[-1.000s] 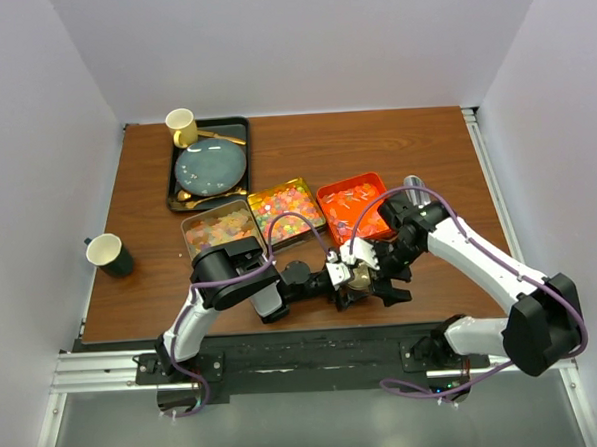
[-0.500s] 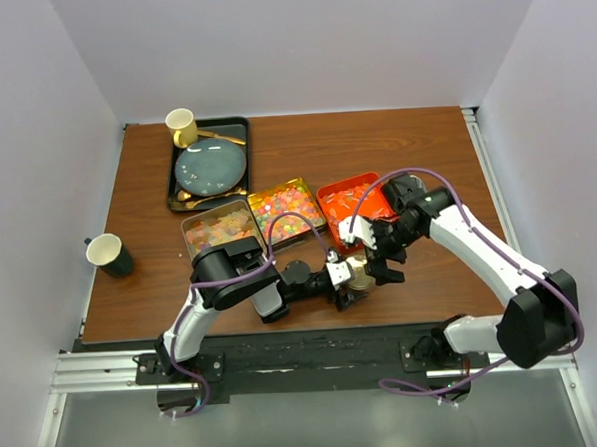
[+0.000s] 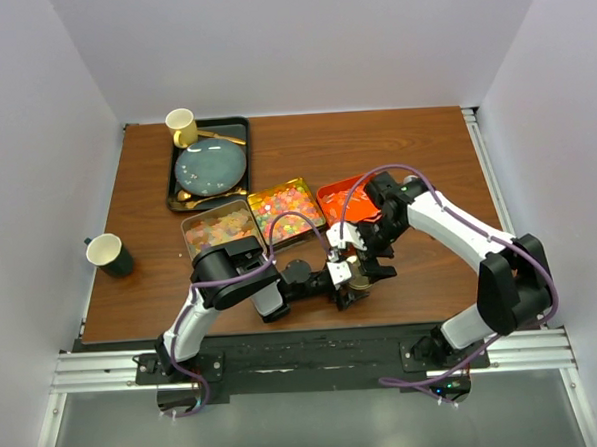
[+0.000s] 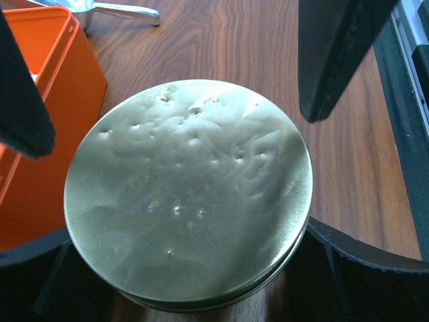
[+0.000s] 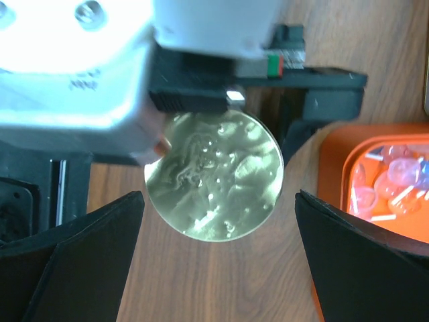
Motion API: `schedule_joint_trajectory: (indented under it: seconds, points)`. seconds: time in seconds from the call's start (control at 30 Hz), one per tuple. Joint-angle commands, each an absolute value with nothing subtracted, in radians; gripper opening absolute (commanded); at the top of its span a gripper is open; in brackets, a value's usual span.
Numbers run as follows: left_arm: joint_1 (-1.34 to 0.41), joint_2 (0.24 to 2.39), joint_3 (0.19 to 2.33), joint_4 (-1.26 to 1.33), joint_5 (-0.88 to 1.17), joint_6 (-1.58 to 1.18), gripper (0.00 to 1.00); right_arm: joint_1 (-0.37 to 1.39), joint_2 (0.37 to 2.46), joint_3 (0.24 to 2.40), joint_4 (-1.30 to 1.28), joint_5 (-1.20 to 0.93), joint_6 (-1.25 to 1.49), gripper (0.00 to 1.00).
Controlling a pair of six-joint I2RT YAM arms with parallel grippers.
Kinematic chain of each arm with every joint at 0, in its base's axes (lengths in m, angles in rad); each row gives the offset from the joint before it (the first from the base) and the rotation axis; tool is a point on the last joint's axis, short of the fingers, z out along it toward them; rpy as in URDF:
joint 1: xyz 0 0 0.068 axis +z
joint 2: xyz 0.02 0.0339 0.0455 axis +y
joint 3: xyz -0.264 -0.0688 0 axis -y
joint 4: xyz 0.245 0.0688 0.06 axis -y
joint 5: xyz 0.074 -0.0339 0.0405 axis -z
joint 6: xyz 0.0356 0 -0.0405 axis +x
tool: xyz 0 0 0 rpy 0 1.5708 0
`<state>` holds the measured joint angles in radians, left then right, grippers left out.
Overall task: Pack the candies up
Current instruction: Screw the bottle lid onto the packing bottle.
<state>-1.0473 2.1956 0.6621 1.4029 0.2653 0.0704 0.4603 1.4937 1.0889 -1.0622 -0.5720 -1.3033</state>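
Note:
The candies lie in three open boxes behind the arms: pastel ones (image 3: 219, 228), bright multicolour ones (image 3: 285, 210), and red-white ones (image 5: 394, 180) in the orange box (image 3: 339, 198). A jar under a gold round lid (image 4: 188, 194) stands on the table near the front. My left gripper (image 3: 342, 283) is shut on the jar, its fingers (image 4: 365, 268) hugging the body below the lid. My right gripper (image 5: 220, 221) hovers open above the lid (image 5: 214, 176), fingers (image 5: 74, 261) spread wide on either side, touching nothing.
A metal scoop (image 4: 114, 8) lies to the right of the orange box (image 4: 40, 127). A black tray (image 3: 241, 126) at the back left carries a blue plate (image 3: 211, 169), a yellow cup (image 3: 180, 124) and gold cutlery. A dark cup (image 3: 110, 255) sits at the left edge.
My right gripper has moved toward the orange box, jaws wide. The left gripper and the jar have not moved.

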Motion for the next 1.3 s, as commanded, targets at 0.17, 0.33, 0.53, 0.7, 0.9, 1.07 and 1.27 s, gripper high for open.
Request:
schedule_joint_trajectory:
  seconds: [0.17, 0.33, 0.53, 0.7, 0.9, 1.07, 1.27]
  points:
    - [-1.034, 2.286, 0.627, 1.071, 0.202, 0.170, 0.00, 0.506, 1.514, 1.100, -1.085, -0.598, -1.425, 0.99]
    - [-1.034, 2.290, 0.629, 1.071, 0.202, 0.169, 0.00, 0.509, 1.511, 1.072, -1.058, -0.577, -1.410, 0.99]
    - [-1.034, 2.289, 0.630, 1.072, 0.202, 0.167, 0.00, 0.511, 1.483, 1.011, -0.999, -0.561, -1.393, 0.97]
    - [-1.034, 2.290, 0.630, 1.072, 0.202, 0.164, 0.00, 0.509, 1.485, 0.994, -0.966, -0.568, -1.338, 0.88]
    - [-1.034, 2.292, 0.630, 1.071, 0.199, 0.164, 0.00, 0.509, 1.471, 0.960, -0.911, -0.554, -1.224, 0.67]
    - [-1.034, 2.289, 0.630, 1.074, 0.195, 0.164, 0.00, 0.509, 1.387, 0.864, -0.810, -0.538, -1.039, 0.65]
    - [-1.034, 2.290, 0.630, 1.081, 0.187, 0.161, 0.00, 0.508, 1.336, 0.798, -0.767, -0.546, -0.905, 0.64]
